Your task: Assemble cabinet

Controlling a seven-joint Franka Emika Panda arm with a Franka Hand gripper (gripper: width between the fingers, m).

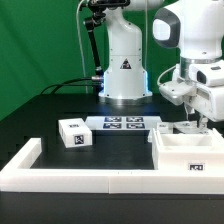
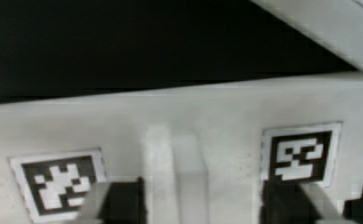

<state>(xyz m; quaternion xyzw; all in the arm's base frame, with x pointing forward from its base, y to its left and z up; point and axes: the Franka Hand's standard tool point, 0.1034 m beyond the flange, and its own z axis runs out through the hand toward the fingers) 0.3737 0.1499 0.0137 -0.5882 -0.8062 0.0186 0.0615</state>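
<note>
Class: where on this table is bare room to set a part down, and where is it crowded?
Bare table lies between the small block, the marker board, the box body and the rim bar. Crowded at the exterior view's right, where the end effector sits at the box body.

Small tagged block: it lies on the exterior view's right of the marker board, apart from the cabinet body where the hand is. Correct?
No. The exterior view shows the small tagged block on the exterior view's left of the marker board, not the right. It does lie apart from the cabinet body, where the hand is.
</note>
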